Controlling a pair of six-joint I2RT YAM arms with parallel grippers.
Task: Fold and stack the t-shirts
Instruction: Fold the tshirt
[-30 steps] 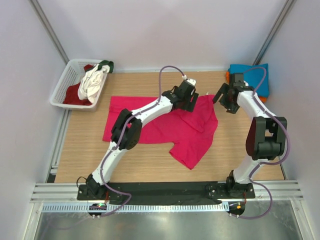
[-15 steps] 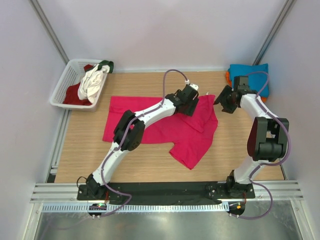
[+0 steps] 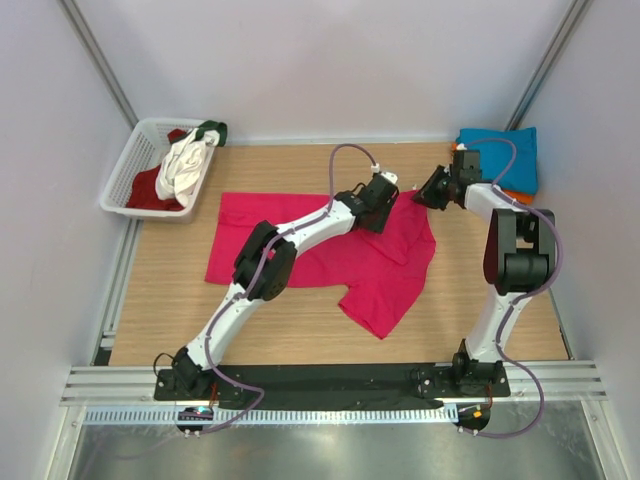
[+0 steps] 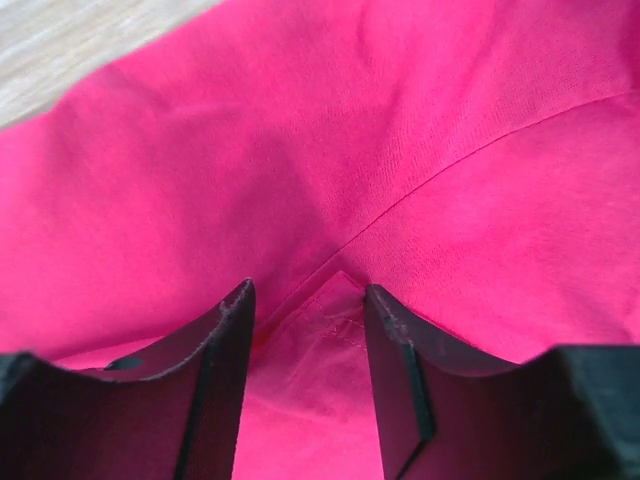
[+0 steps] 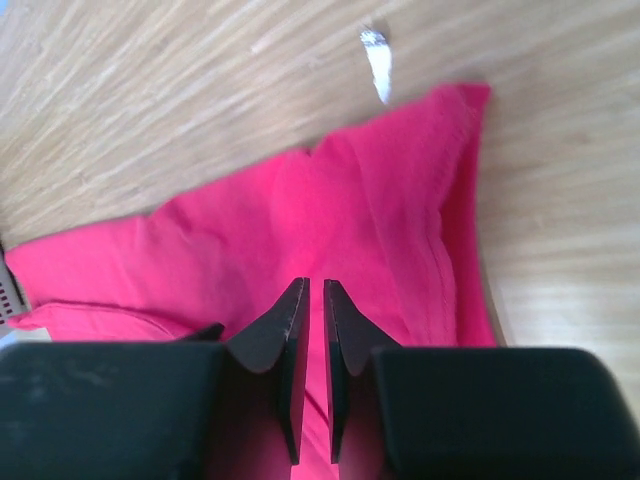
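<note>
Pink t-shirt [image 3: 380, 280] spread flat mid-table. Left gripper [image 4: 308, 292] in from far edge, jaws half-wide astride seam ridge, likely to pinch for fold. Right gripper [image 5: 313, 285] at far-right corner, jaws near-closed; pinch unconfirmed.

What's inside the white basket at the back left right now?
A crumpled white t-shirt lies on top, over a dark red one. A green one shows at the far corner of the basket. Anything beneath them is covered.
</note>
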